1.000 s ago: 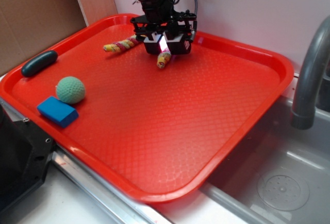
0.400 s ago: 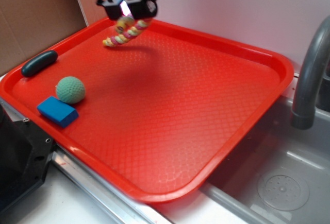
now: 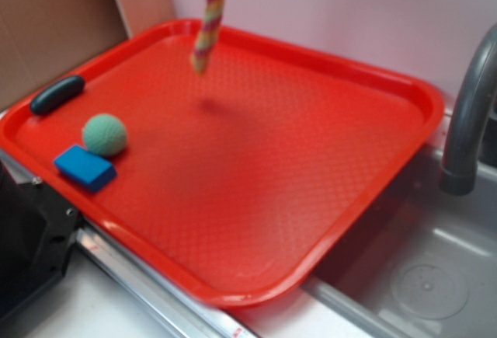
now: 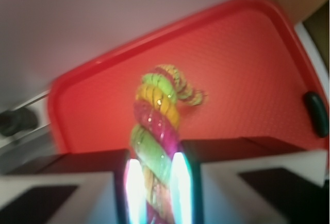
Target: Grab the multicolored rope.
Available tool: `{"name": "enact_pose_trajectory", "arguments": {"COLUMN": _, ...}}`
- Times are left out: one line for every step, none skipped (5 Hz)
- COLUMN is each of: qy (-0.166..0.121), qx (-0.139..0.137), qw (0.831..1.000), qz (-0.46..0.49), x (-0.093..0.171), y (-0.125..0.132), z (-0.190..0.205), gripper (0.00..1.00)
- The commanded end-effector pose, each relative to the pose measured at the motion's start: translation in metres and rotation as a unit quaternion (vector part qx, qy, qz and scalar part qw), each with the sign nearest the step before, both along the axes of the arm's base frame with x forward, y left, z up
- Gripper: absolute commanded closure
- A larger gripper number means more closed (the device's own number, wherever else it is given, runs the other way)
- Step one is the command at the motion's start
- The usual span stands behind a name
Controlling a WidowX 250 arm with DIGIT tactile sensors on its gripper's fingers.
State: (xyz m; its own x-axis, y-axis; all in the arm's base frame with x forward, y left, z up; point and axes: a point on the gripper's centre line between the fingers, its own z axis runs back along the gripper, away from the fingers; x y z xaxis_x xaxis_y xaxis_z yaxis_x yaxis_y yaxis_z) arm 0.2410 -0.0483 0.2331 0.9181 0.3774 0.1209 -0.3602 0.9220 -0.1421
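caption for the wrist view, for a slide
Gripper shut on the multicolored rope, which hangs clear above the red tray.

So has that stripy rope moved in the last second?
Yes. The multicolored rope has gone up off the red tray; it now dangles above it, pinched in the gripper.

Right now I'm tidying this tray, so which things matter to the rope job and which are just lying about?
In the job:
rope, hanging above the tray
gripper, shut on it

Lying about:
green ball
blue block
dark oblong thing
red tray
tap
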Motion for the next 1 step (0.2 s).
{"name": "enact_pose_trajectory", "arguments": {"qy": -0.001, "qx": -0.03, "qw": 0.999, "qz": -0.023, "x": -0.0136, "y": 0.0024, "z": 0.0284, "gripper": 1.0}}
